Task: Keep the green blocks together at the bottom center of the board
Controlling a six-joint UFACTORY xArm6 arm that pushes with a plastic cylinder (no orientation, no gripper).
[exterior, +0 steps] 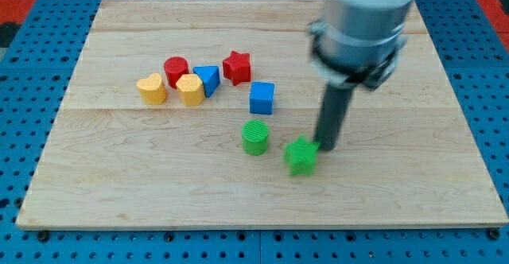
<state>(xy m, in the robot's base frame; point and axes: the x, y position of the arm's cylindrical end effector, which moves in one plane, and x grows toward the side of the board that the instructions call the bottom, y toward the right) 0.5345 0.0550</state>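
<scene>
Tip contact is the step in hand: my tip (326, 147) sits against the upper right edge of the green star (301, 156), which lies just right of the green cylinder (255, 137), both below the desk's (119, 200) middle. I run a bare rod as end effector, nothing to open or close. Next, I judge, a short push toward the view's bottom-left would close the gap and settle the pair lower. The star has no long axis; one point faces the tip. The cylinder stands upright. The blue cube (262, 98) sits just above it.
</scene>
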